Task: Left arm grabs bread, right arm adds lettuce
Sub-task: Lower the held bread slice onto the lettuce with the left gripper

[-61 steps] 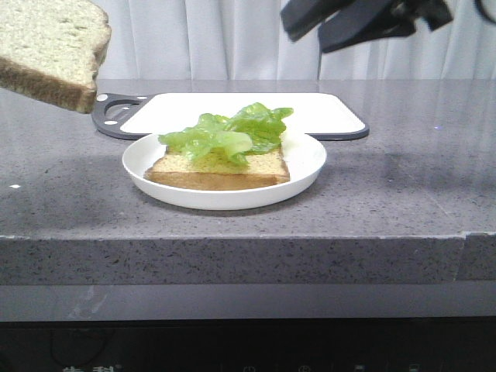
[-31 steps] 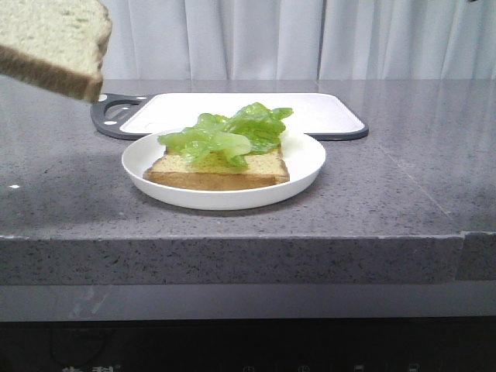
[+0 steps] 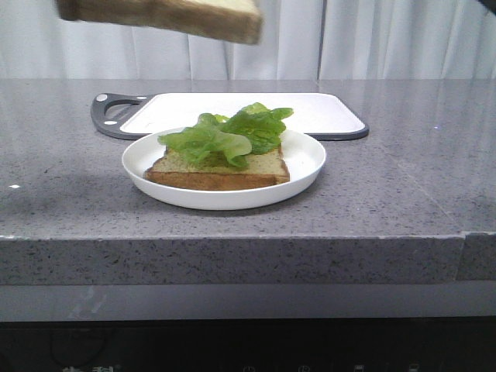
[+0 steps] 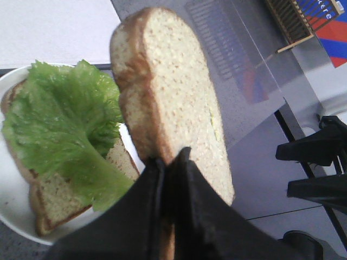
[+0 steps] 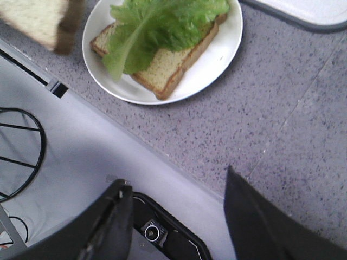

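Left wrist view: the left gripper (image 4: pixel 172 162) pinches the bread (image 4: pixel 176 97) by its near edge, long axis running straight out beyond the fingertips; the lettuce (image 4: pixel 62 124) (on the plated slice (image 4: pixel 54 195)) lies below, off to one side; the right gripper (image 5: pixel 176 216) hangs spread, empty, farther away.

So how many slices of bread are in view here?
2. One slice is held up in the left gripper above the plate; the other lies on the plate under the lettuce.
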`<move>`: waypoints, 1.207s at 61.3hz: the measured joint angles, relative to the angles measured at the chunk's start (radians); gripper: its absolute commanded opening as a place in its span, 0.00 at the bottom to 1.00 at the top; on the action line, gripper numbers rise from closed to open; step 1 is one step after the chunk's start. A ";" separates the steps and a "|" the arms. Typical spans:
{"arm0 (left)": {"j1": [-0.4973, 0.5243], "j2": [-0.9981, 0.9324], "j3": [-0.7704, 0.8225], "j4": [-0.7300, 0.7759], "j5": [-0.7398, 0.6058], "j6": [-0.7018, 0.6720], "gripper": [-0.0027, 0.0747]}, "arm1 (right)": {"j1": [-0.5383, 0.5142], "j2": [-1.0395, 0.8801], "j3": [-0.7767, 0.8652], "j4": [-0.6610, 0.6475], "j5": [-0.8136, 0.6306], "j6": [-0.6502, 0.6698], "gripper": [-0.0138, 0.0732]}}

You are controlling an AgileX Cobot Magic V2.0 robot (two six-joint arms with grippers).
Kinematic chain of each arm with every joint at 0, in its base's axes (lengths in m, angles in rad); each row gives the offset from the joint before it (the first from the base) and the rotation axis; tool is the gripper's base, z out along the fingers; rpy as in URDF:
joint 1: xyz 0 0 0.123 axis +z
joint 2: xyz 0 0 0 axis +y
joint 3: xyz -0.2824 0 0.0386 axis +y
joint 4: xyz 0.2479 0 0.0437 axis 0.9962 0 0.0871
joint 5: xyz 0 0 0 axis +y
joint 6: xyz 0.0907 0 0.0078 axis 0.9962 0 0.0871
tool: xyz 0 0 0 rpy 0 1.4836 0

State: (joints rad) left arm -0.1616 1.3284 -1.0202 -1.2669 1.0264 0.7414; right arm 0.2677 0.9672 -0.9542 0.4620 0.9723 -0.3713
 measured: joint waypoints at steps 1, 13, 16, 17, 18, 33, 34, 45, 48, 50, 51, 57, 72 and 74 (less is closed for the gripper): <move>-0.008 0.013 -0.007 -0.002 -0.003 0.000 0.01 | 0.000 0.000 0.003 0.000 0.000 0.002 0.63; -0.054 0.171 -0.078 -0.008 -0.019 0.002 0.01 | 0.000 0.000 0.010 0.000 0.000 0.004 0.63; -0.054 0.206 -0.087 -0.008 -0.026 0.002 0.01 | 0.000 0.000 0.010 0.000 0.000 0.004 0.63; -0.055 0.215 -0.087 -0.008 -0.028 0.002 0.01 | 0.000 0.000 0.010 0.000 0.000 0.004 0.63; -0.055 0.223 -0.089 -0.008 -0.029 0.002 0.01 | 0.000 0.000 0.010 0.000 -0.002 0.006 0.63; -0.055 0.318 -0.095 -0.002 -0.044 0.002 0.01 | 0.000 0.000 0.010 0.000 -0.006 0.007 0.63; -0.055 0.319 -0.097 -0.002 -0.044 0.002 0.01 | 0.000 0.000 0.010 0.000 -0.006 0.007 0.63; -0.055 0.339 -0.099 0.002 -0.042 0.002 0.11 | 0.000 0.000 0.010 0.000 -0.009 0.007 0.63; -0.055 0.341 -0.099 0.010 -0.042 0.002 0.22 | 0.000 0.000 0.010 0.000 -0.011 0.007 0.63; -0.055 0.341 -0.099 0.018 -0.042 0.002 0.28 | 0.000 0.000 0.010 0.000 -0.014 0.007 0.63; -0.055 0.341 -0.099 0.020 -0.042 0.002 0.33 | 0.000 0.000 0.010 0.000 -0.014 0.007 0.63; -0.055 0.341 -0.099 0.031 -0.042 0.002 0.50 | 0.000 0.000 0.010 0.000 -0.016 0.007 0.63; -0.055 0.324 -0.099 0.130 -0.039 -0.029 0.56 | 0.000 -0.002 0.010 -0.026 -0.007 0.013 0.63; -0.055 0.311 -0.099 0.165 -0.039 -0.045 0.56 | 0.000 -0.006 0.010 -0.035 -0.002 0.017 0.63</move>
State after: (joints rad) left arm -0.2170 1.6392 -1.1189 -1.1023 0.9877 0.6967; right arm 0.2677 0.9610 -0.9444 0.4269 0.9699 -0.3546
